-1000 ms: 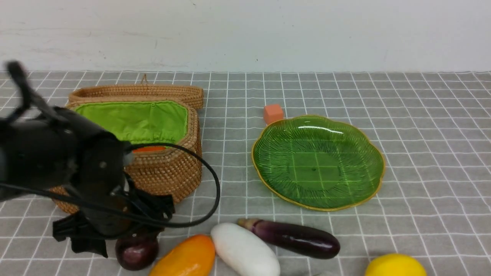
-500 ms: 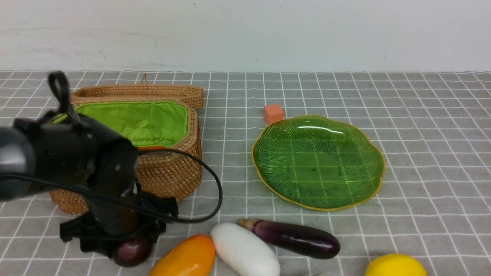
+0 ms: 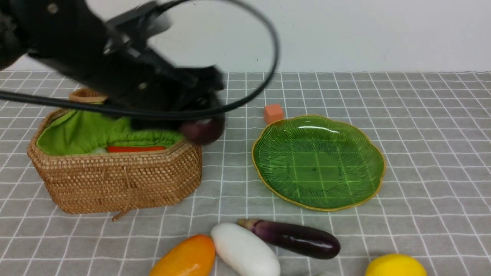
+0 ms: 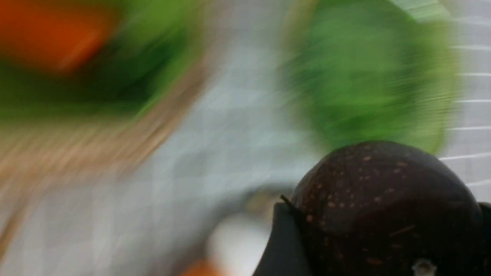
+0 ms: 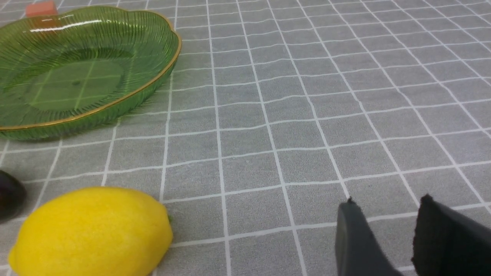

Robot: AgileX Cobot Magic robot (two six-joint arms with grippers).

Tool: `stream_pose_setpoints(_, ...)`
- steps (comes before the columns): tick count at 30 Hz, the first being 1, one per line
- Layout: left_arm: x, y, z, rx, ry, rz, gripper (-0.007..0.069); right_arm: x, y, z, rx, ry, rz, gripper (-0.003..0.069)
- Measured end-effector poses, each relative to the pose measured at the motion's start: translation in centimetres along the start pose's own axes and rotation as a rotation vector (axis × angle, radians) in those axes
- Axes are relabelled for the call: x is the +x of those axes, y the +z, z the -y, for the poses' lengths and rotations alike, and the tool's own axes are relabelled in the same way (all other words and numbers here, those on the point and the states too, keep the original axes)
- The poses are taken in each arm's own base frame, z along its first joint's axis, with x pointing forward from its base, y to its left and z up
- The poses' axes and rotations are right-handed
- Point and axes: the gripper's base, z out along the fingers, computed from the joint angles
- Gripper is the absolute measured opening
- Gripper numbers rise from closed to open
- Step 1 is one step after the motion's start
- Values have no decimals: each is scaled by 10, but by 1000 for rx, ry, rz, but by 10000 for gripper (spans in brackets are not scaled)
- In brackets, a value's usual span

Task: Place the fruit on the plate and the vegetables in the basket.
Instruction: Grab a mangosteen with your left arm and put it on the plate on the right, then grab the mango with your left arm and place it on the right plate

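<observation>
The left claw [image 3: 199, 115] is no longer low at the bench [image 3: 422, 134] but up in the air, clenched on the dark maroon fruit [image 3: 203, 131], with the basket [image 3: 115, 180] below to its left and the plate [image 3: 318, 163] to its right, so I judge the carry to the plate is begun.
</observation>
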Motion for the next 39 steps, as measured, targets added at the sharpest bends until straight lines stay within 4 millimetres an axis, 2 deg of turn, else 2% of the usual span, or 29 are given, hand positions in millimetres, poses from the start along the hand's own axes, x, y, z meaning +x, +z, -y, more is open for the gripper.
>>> stream_pose_setpoints(2, -5, 18, 15, 48, 81, 9, 540, 0, 0, 0, 0, 0, 0, 241)
stream_pose_setpoints(3, -7, 33, 22, 63, 106, -2, 540, 0, 0, 0, 0, 0, 0, 241)
stream_pose_setpoints(5, -7, 52, 27, 67, 115, -21, 540, 0, 0, 0, 0, 0, 0, 241)
stream_pose_setpoints(8, -7, 110, 37, 66, 102, -66, 540, 0, 0, 0, 0, 0, 0, 241)
stream_pose_setpoints(11, -5, 153, 38, 48, 52, -97, 540, 0, 0, 0, 0, 0, 0, 241)
stream_pose_setpoints(12, -6, 152, 39, 51, 54, -92, 540, 0, 0, 0, 0, 0, 0, 241)
stream_pose_setpoints(14, -2, 179, 37, 33, 25, -115, 546, 0, 0, 0, 0, 0, 0, 241)
stream_pose_setpoints(16, 1, 192, 34, 22, 16, -131, 578, 0, 0, 0, 0, 0, 0, 241)
stream_pose_setpoints(18, 4, 200, 31, 9, 15, -146, 629, 0, 0, 0, 0, 0, 0, 241)
stream_pose_setpoints(21, 6, 203, 29, 1, 14, -163, 663, 0, 0, 0, 0, 0, 0, 241)
stream_pose_setpoints(25, 6, 198, 30, -16, 32, -192, 668, 0, 0, 0, 0, 0, 0, 241)
stream_pose_setpoints(29, -2, 174, 31, -85, 117, -244, 652, 0, 0, 0, 0, 0, 0, 241)
stream_pose_setpoints(30, -6, 162, 33, -105, 150, -245, 646, 0, 0, 0, 0, 0, 0, 241)
stream_pose_setpoints(34, -27, 81, 38, -233, 302, -229, 608, 0, 0, 0, 0, 0, 0, 241)
stream_pose_setpoints(37, -29, 20, 36, -302, 340, -190, 580, 0, 0, 0, 0, 0, 0, 241)
stream_pose_setpoints(38, -28, 18, 35, -307, 342, -194, 580, 0, 0, 0, 0, 0, 0, 241)
stream_pose_setpoints(39, -25, -2, 32, -320, 348, -177, 573, 0, 0, 0, 0, 0, 0, 241)
